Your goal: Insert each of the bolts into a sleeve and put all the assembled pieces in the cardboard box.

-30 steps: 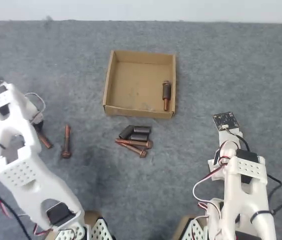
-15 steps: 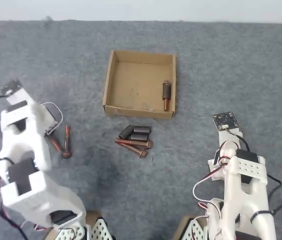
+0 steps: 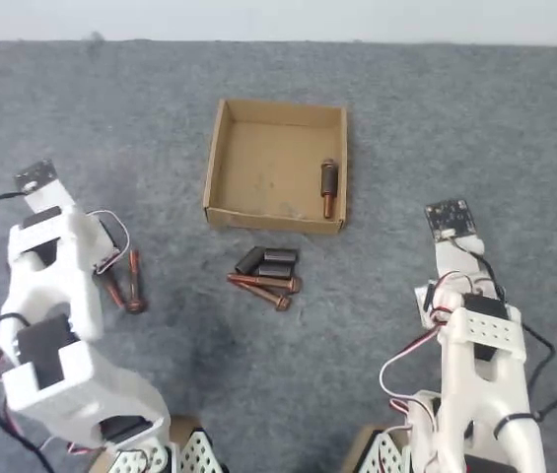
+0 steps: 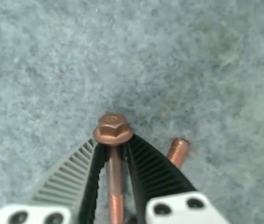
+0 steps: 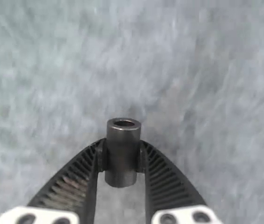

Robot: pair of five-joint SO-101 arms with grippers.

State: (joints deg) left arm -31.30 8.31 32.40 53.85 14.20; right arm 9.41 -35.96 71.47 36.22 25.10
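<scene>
My left gripper (image 4: 113, 142) is shut on a copper bolt (image 4: 114, 163), whose hex head (image 4: 113, 129) sticks out past the fingertips. In the high view this bolt (image 3: 111, 287) sits at the left arm's tip, beside a second bolt (image 3: 135, 282) lying on the carpet. My right gripper (image 5: 122, 145) is shut on a dark sleeve (image 5: 122, 151), bore end facing outward, over bare carpet at the right. The cardboard box (image 3: 221, 148) holds one assembled bolt and sleeve (image 3: 328, 187) by its right wall. Three sleeves (image 3: 268, 262) and two bolts (image 3: 263, 286) lie just in front of the box.
Grey carpet covers the table. The loose bolt (image 4: 177, 151) shows close beside my left fingers. The right arm's wrist board (image 3: 452, 221) stands to the right of the box. Open carpet lies between the two arms.
The left arm has swung right and forward with the bolt held in it, ending next to the loose bolt. The right arm's wrist has shifted slightly away.
</scene>
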